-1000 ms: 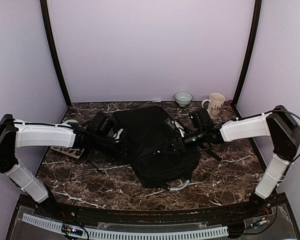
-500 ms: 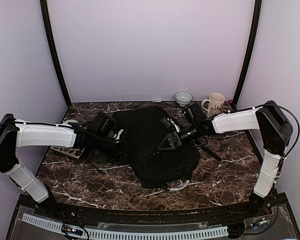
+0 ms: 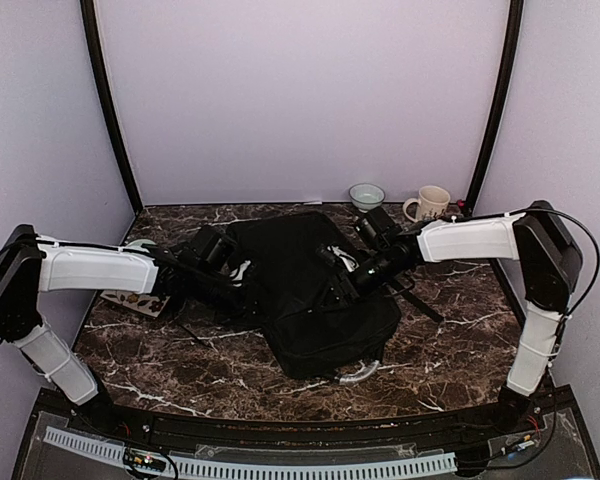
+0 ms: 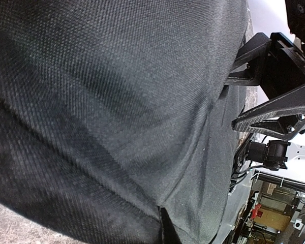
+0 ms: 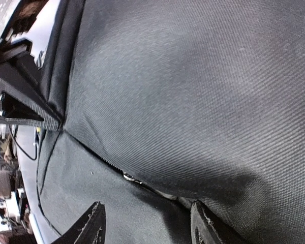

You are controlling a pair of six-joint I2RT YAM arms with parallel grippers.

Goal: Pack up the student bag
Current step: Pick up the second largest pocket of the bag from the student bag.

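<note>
In the middle of the dark marble bench lies the student bag, its grey loop handle toward the near edge. The left hand is closed, pinching fabric at the bag's left edge. The right hand hangs over the bag's top, its jaws parted and empty, with a zipper pull just ahead of them.

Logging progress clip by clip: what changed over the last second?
The right arm dipped a little, turning its open fingers over the student bag. Nothing was taken hold of or let go. The left arm and the bag stayed put.
</note>
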